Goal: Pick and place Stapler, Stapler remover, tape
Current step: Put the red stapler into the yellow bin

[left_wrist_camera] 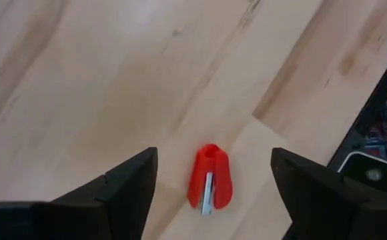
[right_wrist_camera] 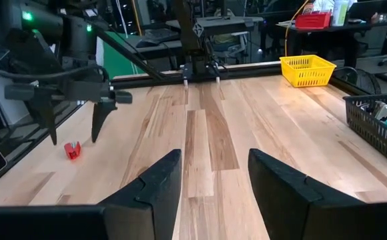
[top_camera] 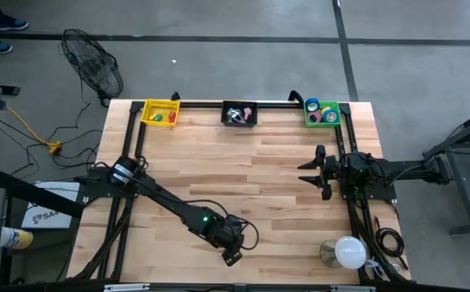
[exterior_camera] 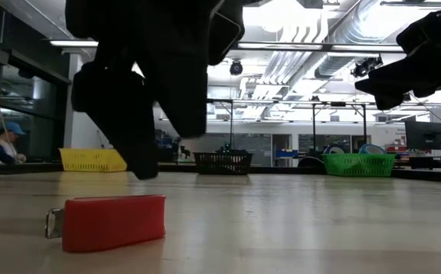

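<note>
Stapler, small and red, lies flat on the desk near its 6 o'clock edge, under the left claw, whose fingers are spread wide with nothing between them. A skewed descent could knock it aside or pinch only a corner. Right claw waits at 3 o'clock, half spread and empty.

Three small plastic mesh baskets stand along the table's far edge — one yellow basket, one black basket and one green basket. One small red plastic stapler with a metal end lies on the wood. Two dark robot arms are in view — each with two fingers. Tape rolls in the green basket are too small to count.
</note>
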`<state>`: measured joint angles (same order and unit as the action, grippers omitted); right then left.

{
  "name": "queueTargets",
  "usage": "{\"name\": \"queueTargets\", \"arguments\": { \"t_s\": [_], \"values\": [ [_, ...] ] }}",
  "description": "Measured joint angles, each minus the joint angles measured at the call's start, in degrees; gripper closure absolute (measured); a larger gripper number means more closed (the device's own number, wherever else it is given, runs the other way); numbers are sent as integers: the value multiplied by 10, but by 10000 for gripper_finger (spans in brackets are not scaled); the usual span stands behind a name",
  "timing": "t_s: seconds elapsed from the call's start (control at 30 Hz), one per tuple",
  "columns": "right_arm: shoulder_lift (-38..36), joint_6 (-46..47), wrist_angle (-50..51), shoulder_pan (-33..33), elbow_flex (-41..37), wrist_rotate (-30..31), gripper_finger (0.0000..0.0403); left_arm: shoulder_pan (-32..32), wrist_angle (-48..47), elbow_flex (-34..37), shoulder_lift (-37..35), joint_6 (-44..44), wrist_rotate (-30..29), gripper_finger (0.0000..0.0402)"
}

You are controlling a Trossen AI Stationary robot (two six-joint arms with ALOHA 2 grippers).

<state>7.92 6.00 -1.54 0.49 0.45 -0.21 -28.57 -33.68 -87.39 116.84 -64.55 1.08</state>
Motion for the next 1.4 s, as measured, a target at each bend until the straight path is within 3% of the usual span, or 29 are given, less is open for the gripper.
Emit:
{"name": "queueTargets", "arguments": {
  "t_s": [0.67, 1.13, 1.4],
  "values": [
    [0, 0, 0, 0, 0, 0, 237, -23, 4, 1, 18, 11, -32, 131],
    [3, 0, 0, 0, 0, 0, 238, -30, 11, -3, 57, -7, -16, 133],
    [3, 0, 0, 0, 0, 0, 238, -31, 1, -1, 62, -13, -8, 190]
  ]
}}
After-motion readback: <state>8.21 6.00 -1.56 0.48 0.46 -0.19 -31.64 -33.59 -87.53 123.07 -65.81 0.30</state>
